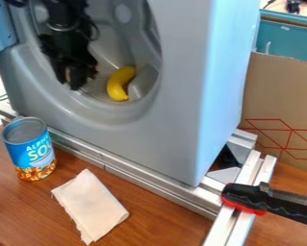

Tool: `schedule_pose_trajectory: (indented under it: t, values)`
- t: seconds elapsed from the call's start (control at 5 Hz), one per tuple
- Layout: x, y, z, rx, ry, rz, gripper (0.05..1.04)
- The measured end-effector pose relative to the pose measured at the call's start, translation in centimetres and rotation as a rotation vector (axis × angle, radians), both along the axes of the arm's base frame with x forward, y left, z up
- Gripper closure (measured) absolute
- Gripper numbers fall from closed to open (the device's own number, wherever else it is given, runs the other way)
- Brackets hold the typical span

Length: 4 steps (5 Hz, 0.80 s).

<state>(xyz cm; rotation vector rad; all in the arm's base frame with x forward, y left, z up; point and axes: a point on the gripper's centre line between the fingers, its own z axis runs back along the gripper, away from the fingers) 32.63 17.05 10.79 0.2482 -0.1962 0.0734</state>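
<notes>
One yellow banana (117, 85) lies inside the round opening of the grey machine (172, 139), its long axis slanting from upper right to lower left, its curve bulging left and its lower end near the front rim. My claw (77, 81) hangs in that opening, just left of the banana; whether it's apart or together, I can't tell. The rim stands between the banana and the upright can (31, 153) and white cloth (90, 205) on the bench (152, 230). Metal rails (139, 177) edge the machine's base; a black-and-red handle (250, 198) crosses them at right.
</notes>
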Motion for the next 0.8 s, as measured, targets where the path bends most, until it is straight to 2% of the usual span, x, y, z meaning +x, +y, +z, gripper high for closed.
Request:
schedule_pose_trajectory:
  t: [0.2,0.4,0.6,0.8]
  values:
    - [-2.4,0.0,1.0,-0.006,-0.025,0.029,0.685]
    - [-5.3,-1.4,1.4,-0.096,0.007,0.029,0.685]
    - [-7.7,-4.1,1.1,-0.240,0.082,-0.015,0.685]
    - [-11.4,-6.5,0.2,-0.352,0.244,-0.010,0.685]
